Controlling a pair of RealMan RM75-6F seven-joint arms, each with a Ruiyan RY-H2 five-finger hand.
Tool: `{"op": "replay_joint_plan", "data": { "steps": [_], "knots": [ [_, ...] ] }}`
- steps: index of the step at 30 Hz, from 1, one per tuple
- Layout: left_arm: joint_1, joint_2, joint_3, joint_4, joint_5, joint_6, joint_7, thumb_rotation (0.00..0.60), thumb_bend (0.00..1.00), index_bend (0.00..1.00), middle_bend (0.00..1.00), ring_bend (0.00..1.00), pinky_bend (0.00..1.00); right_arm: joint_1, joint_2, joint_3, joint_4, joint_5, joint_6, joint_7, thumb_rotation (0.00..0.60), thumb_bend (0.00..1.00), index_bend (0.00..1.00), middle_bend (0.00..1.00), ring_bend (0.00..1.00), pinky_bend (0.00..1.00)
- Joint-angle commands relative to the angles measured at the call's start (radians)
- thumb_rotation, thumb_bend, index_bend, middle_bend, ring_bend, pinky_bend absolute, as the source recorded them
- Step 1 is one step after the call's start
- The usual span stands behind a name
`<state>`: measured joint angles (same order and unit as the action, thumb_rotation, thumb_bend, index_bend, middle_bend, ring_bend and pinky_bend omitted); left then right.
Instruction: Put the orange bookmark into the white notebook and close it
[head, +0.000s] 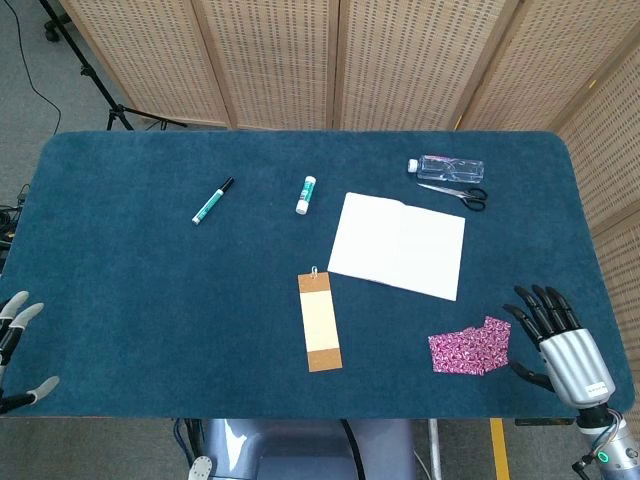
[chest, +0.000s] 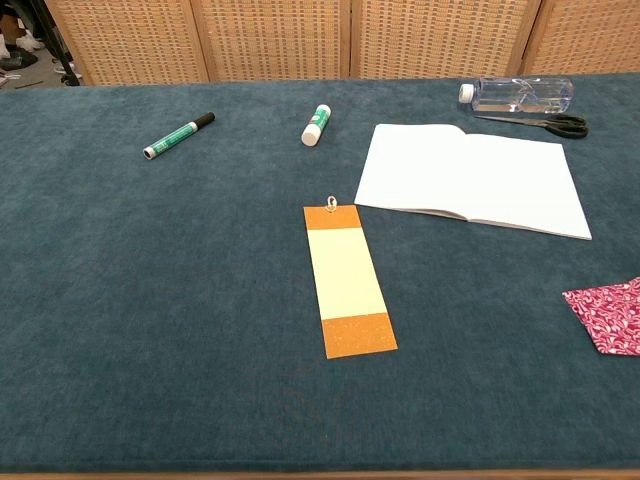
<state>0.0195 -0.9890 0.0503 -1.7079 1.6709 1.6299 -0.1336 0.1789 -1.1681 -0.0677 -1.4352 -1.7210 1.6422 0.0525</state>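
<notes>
Both hands, left hand (head: 18, 345) and right hand (head: 558, 340), rest with fingers spread and empty, so we treat the orange bookmark (head: 320, 322), flat on the counter (head: 150, 300) just beside the open white notebook (head: 398, 245), as light, thin card, best pinched at a short end.

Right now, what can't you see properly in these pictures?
- Left hand: cut off by the head view's left edge; absent from the chest view.
- Right hand: absent from the chest view.
- Pink cloth: cut by the chest view's right edge.
- Marker and glue stick: labels too small to read.
</notes>
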Motion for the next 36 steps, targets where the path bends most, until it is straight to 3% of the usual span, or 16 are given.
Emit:
{"op": "replay_joint_plan", "data": {
  "steps": [1, 6, 9, 14, 17, 21, 24, 29, 36],
  "knots": [
    [0.003, -0.001, 0.002, 0.001, 0.007, 0.005, 0.002, 0.6, 0.0, 0.0, 0.0, 0.0, 0.0, -0.003, 0.011, 0.0, -0.01, 0.004, -0.013, -0.005, 0.6, 0.05, 0.18, 0.09, 0.02, 0.08],
    [0.008, -0.002, 0.005, 0.002, 0.013, 0.013, 0.001, 0.6, 0.0, 0.0, 0.0, 0.0, 0.0, 0.018, 0.023, -0.005, -0.039, -0.023, -0.052, -0.003, 0.6, 0.05, 0.18, 0.09, 0.02, 0.08],
    [0.008, -0.001, 0.004, 0.003, 0.01, 0.012, -0.003, 0.6, 0.0, 0.0, 0.0, 0.0, 0.0, 0.068, 0.042, -0.003, -0.097, -0.073, -0.106, -0.032, 0.6, 0.11, 0.18, 0.09, 0.01, 0.08],
    [0.002, 0.001, -0.002, 0.0, -0.002, 0.001, -0.006, 0.6, 0.0, 0.0, 0.0, 0.0, 0.0, 0.218, 0.064, 0.026, -0.278, -0.113, -0.31, -0.034, 0.6, 0.23, 0.18, 0.09, 0.0, 0.08],
    [-0.001, 0.002, -0.005, -0.002, -0.011, -0.006, -0.005, 0.6, 0.0, 0.0, 0.0, 0.0, 0.0, 0.315, 0.049, 0.067, -0.355, -0.064, -0.473, -0.055, 0.6, 0.42, 0.18, 0.09, 0.0, 0.08],
    [-0.004, 0.003, -0.009, -0.004, -0.024, -0.017, -0.005, 0.6, 0.0, 0.0, 0.0, 0.0, 0.0, 0.432, -0.011, 0.132, -0.409, 0.047, -0.683, -0.148, 0.6, 0.82, 0.18, 0.08, 0.0, 0.08],
    [-0.011, 0.002, -0.012, -0.005, -0.036, -0.034, -0.002, 0.6, 0.0, 0.0, 0.0, 0.0, 0.0, 0.504, -0.087, 0.182, -0.412, 0.158, -0.804, -0.244, 0.6, 0.99, 0.18, 0.07, 0.0, 0.08],
    [-0.022, 0.003, -0.019, -0.009, -0.06, -0.06, 0.002, 0.6, 0.0, 0.0, 0.0, 0.0, 0.0, 0.611, -0.246, 0.249, -0.342, 0.383, -0.919, -0.447, 0.6, 1.0, 0.18, 0.07, 0.0, 0.08],
    [-0.036, 0.003, -0.026, -0.012, -0.086, -0.093, 0.009, 0.6, 0.0, 0.0, 0.0, 0.0, 0.0, 0.712, -0.432, 0.27, -0.221, 0.588, -0.879, -0.71, 0.6, 1.0, 0.18, 0.07, 0.0, 0.08]
  ]
}}
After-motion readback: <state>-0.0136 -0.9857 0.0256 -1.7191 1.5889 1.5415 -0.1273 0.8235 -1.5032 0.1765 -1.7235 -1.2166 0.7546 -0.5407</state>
